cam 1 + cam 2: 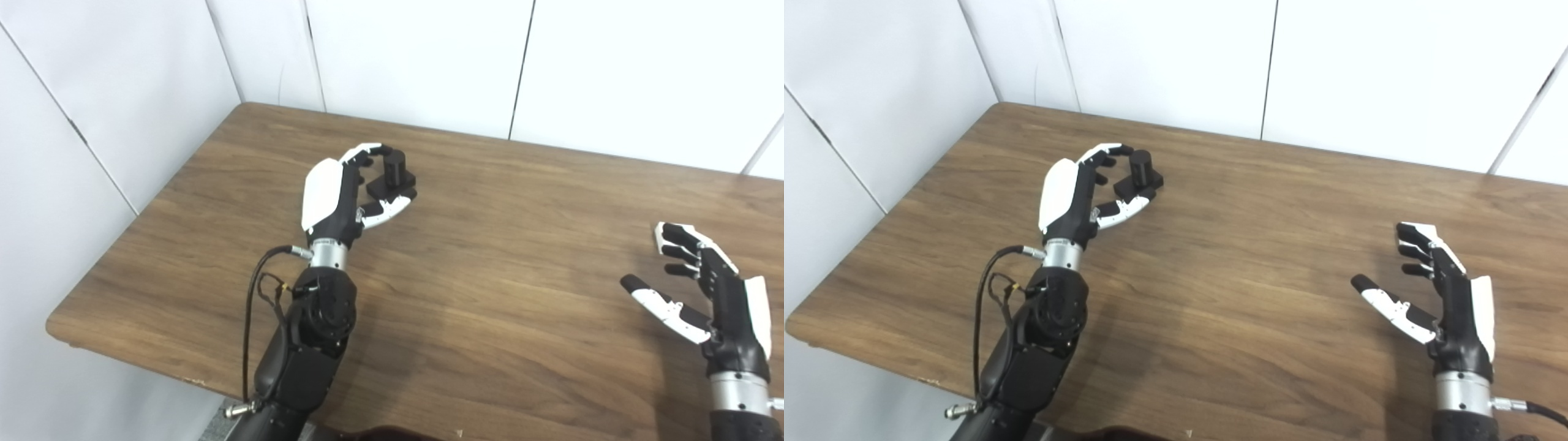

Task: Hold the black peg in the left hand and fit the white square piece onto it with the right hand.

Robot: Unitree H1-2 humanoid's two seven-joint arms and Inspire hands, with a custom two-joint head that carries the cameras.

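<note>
Peg, black: short upright cylinder rising from a flat square base of the same colour, standing on the wooden bench toward its far left quarter. Appears to be rigid plastic, matte, probably light; unlikely to deform or break under finger pressure, though the smooth sides could slip if pinched at the cylinder alone.

Left hand: curled about the peg, fingers arched over the far side near the cylinder, thumb lying along the near edge of the base. Whether the pads actually bear on it cannot be told; the base seems to rest on the bench, so the peg looks enclosed but not lifted.

Suggested hold: the square base, thumb against one flat edge and fingers against the opposite one. This would leave the cylinder bare and upright to receive the mating piece, and the flat edges should resist twisting better than the round shaft.

Right hand: released, fingers spread and thumb well apart from them, holding nothing, hovering over the near right part of the bench, well apart from the peg.

White square piece: partly visible in both views; at the right hand's fingertips.

Status, by judgement: first step in progress; fitting not yet begun. Risk: tipping the light peg if the fingers close unevenly.
</note>
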